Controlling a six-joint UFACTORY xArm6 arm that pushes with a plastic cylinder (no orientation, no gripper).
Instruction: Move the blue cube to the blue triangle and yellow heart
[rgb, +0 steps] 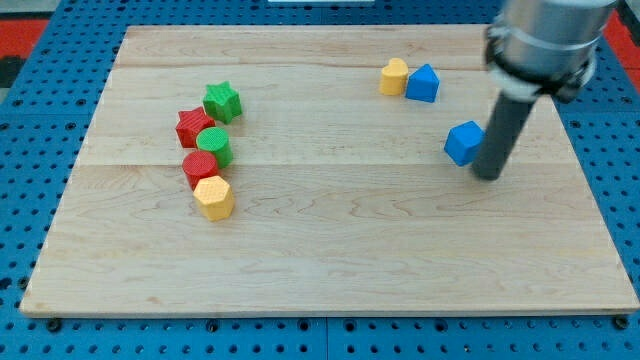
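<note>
The blue cube (462, 143) lies on the wooden board at the view's right. My tip (487, 176) stands just right of it and slightly below, touching or nearly touching its right side. The blue triangle (423, 83) and the yellow heart (394, 76) lie side by side, touching, near the view's top, above and left of the cube. The heart is on the left of the pair.
A cluster of blocks lies at the view's left: a green star (222, 101), a red star (194, 127), a green cylinder (214, 146), a red cylinder (200, 168) and a yellow hexagon (214, 197). The board's right edge (600, 200) is close to my tip.
</note>
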